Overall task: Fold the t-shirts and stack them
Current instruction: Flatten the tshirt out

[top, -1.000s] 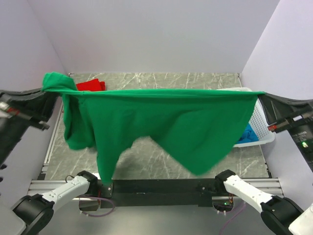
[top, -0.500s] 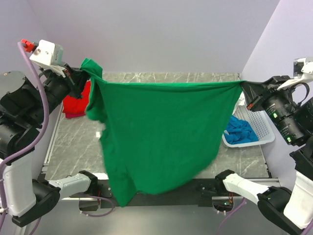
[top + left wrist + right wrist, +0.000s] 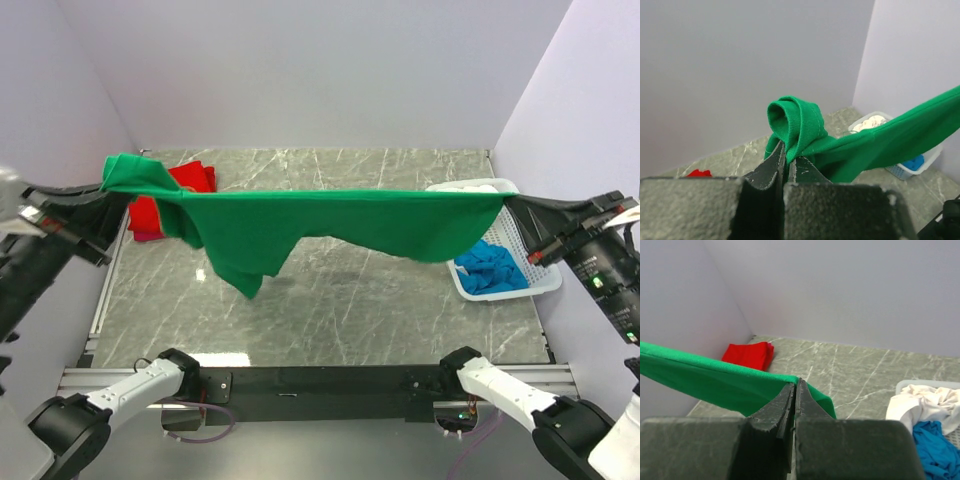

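The bright green t-shirt (image 3: 330,222) hangs stretched in the air between my two grippers, above the marble table. My left gripper (image 3: 108,190) is shut on its bunched left end, seen as a rolled hem (image 3: 795,122) in the left wrist view. My right gripper (image 3: 508,204) is shut on its right end (image 3: 740,385). A flap of the shirt droops at the left-centre. A folded red t-shirt (image 3: 165,200) lies at the back left of the table, also seen in the right wrist view (image 3: 747,355). A blue t-shirt (image 3: 492,270) and a white one (image 3: 922,402) lie in the basket.
A white plastic lattice basket (image 3: 535,275) stands at the right edge of the table. Plain walls enclose the table at the left, back and right. A metal rail (image 3: 320,380) with the arm bases runs along the near edge.
Both grippers are nearly where they were a second ago, with the shirt still held. The shirt, which hung as a broad sheet down to the near edge, now is a taut, shallow band swung up.
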